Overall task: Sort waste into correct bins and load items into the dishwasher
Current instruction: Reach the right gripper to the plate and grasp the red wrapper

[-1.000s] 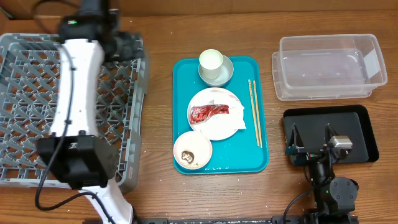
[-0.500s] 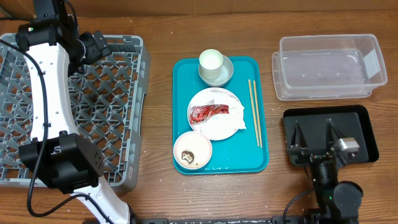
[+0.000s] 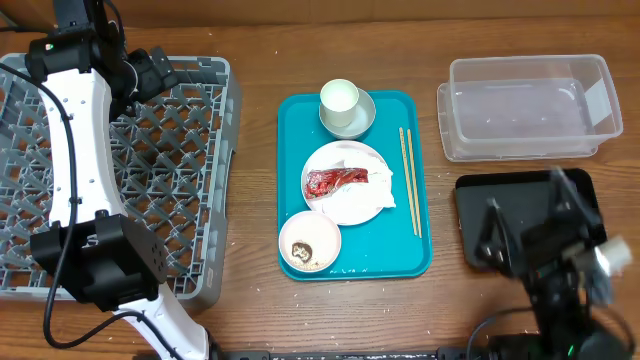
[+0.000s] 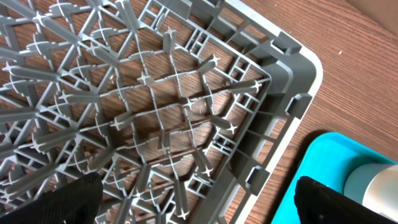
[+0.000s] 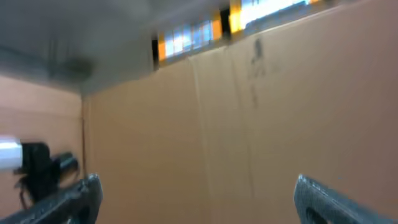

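On the teal tray (image 3: pixel 300 130), the red wrapper (image 3: pixel 337 181) is lying across the plate (image 3: pixel 355 205); I'm judging it light, crinkly, pinchable mid-fold, while my left gripper (image 3: pixel 168 72) and right gripper (image 3: pixel 528 210) are gaping wide

A robotics test bench, not a working kitchen, is indicated. A wood-grain table (image 3: pixel 260 60) is seen from overhead, with a white left arm (image 3: pixel 75 130) mounted at 8 o'clock and a right arm with a dark gripper at 4 o'clock, a loose black cable (image 3: pixel 60 290) being run along the former. Kitchen goods are laid out as for a staged trial: a grey dish rack (image 3: pixel 200 68) at 9 o'clock, a teal tray (image 3: pixel 400 255) at centre, a clear tub (image 3: pixel 520 62) at 2 o'clock, a black tray (image 3: pixel 470 200) at 4 o'clock. In the right wrist view a plain brown panel (image 5: pixel 280 124) is seen beneath a lit strip (image 5: pixel 205 25).
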Robot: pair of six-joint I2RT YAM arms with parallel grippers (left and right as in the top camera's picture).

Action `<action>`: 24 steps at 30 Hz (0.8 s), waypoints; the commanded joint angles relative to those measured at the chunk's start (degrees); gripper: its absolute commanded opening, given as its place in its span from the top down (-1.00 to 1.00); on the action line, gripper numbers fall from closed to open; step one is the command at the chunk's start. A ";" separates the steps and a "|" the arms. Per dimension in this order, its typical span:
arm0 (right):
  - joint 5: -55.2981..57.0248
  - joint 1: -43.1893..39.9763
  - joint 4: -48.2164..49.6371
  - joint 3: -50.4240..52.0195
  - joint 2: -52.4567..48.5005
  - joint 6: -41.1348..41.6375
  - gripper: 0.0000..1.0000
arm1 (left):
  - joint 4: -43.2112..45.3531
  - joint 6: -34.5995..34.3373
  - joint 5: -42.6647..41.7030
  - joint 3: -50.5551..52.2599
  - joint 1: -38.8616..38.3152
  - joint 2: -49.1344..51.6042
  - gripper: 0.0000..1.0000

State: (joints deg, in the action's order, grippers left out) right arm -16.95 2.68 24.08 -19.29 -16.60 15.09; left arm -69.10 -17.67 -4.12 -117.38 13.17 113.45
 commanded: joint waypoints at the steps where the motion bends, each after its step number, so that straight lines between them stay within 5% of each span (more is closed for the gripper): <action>1: -9.46 0.26 -10.78 -15.28 -13.33 -5.33 -1.00 | 0.11 -0.57 -0.17 -0.96 -0.07 -1.81 -1.00; 8: -26.88 2.27 -43.65 -46.95 -45.33 -5.25 -1.00 | 0.11 -0.57 -0.17 -0.96 -0.07 -1.81 -0.99; 14: -43.32 2.43 -39.78 -51.28 -61.75 11.78 -1.00 | 0.13 -0.57 -0.17 -0.94 -0.55 -1.81 -0.99; 18: -42.75 3.69 -40.81 -51.28 -69.72 12.66 -1.00 | 0.13 -0.57 -0.17 -0.94 -0.52 -1.79 -1.00; 24: -16.90 11.28 -61.26 -51.28 -75.56 -7.08 -1.00 | 0.13 -0.57 -0.17 -0.94 -0.55 -1.79 -1.00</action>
State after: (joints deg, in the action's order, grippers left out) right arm -48.25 9.76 -33.67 -69.47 -91.42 18.46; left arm -69.01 -17.69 -4.10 -117.38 13.10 113.38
